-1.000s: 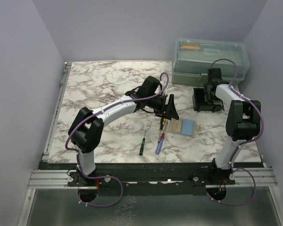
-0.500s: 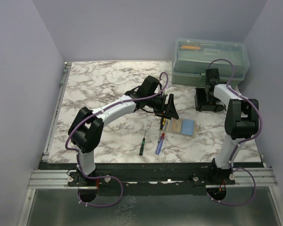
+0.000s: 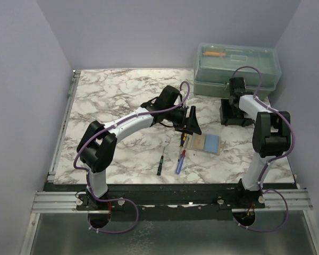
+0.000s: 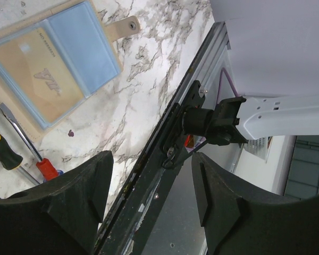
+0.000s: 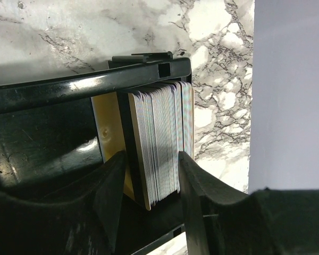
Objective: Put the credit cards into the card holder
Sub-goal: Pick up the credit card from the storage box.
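Note:
The card holder lies open on the marble table, a tan wallet with a blue card in it. In the left wrist view the card holder shows a blue card and a tan card under clear pockets. My left gripper hangs open and empty just left of it. A stack of credit cards stands on edge in a black rack. My right gripper is open with a finger on each side of the stack.
A translucent green toolbox stands at the back right, just behind the rack. Three screwdrivers lie in front of the left gripper: green, blue and yellow-black. The table's right edge and the wall are close to the rack.
My right gripper has closed partway over the black rack. The left arm and the card holder have not moved.

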Controlling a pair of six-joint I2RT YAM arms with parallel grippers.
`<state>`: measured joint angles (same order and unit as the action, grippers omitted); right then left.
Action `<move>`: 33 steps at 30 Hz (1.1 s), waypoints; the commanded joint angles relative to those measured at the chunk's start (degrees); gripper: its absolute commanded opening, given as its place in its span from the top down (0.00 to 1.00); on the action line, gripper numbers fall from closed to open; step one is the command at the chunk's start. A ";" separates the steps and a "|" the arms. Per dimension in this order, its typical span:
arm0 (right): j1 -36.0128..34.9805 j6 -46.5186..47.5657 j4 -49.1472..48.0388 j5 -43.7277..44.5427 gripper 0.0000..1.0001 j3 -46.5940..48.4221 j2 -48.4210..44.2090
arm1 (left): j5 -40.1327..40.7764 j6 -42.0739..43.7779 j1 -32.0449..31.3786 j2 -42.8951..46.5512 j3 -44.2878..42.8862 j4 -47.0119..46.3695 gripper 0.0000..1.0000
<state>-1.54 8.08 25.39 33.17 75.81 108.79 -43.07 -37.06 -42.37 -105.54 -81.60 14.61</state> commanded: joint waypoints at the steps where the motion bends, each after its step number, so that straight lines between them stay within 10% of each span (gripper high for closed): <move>1: -0.22 0.90 0.23 3.40 0.54 1.62 1.26 | -1.49 -0.03 0.11 1.03 0.57 -1.15 0.33; 33: -1.36 1.28 2.17 7.08 0.76 3.11 2.57 | -1.86 -0.21 0.10 1.21 0.74 -1.43 0.33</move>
<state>-2.74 9.08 26.30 37.12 77.41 110.26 -43.16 -37.12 -42.37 -105.54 -81.45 14.22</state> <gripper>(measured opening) 0.256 0.668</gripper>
